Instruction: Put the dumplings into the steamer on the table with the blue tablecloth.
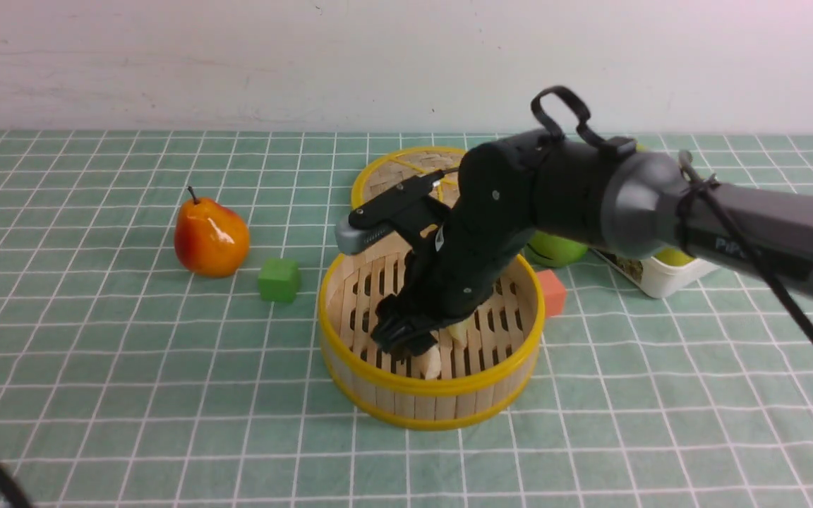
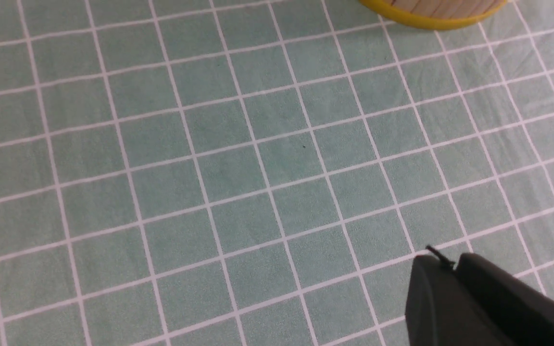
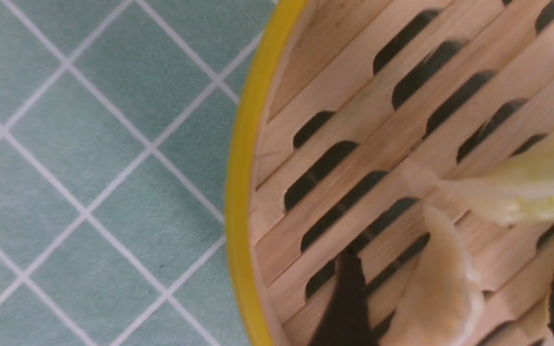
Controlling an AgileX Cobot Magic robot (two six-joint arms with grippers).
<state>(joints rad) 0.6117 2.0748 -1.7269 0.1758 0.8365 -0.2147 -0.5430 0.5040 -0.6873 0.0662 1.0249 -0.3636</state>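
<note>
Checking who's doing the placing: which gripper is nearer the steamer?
Right. The right gripper is inside the steamer, open around a cream dumpling; the left gripper sits over bare cloth, outside its rim.

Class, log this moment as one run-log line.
right claw: open around cream dumpling | cream dumpling: in steamer | left claw: shut, over tablecloth

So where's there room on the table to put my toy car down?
Lots of bare cloth in front of the steamer, and more to the left, nearer than the pear and green cube. It's crowded behind and right of the steamer: the lid, a round green thing, an orange block and a white tub sit close together.
</note>
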